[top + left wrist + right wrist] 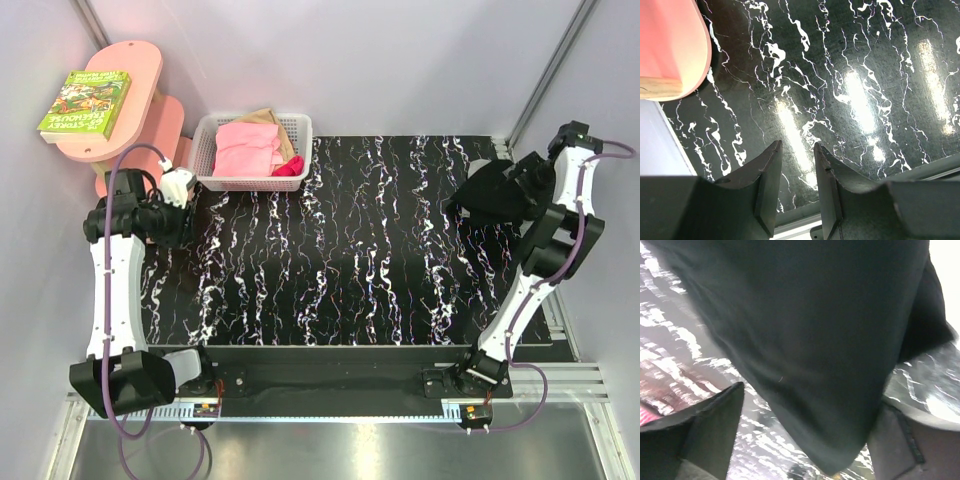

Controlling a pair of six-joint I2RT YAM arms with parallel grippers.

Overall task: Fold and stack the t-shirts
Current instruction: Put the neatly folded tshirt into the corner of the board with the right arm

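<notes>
Top external: black shirt (492,195) is bunched in a dark heap at the table's (330,260) far right corner, no print showing. Right wrist: the cloth is plain, smooth and slightly blurred. It fills the space inside the right gripper (812,400), fingers spread wide, not pinching. Left gripper (798,145) is at the far left over bare table, its fingers slightly parted with nothing between them. A white basket (300,150) of pink clothes (245,150) is at the far edge.
</notes>
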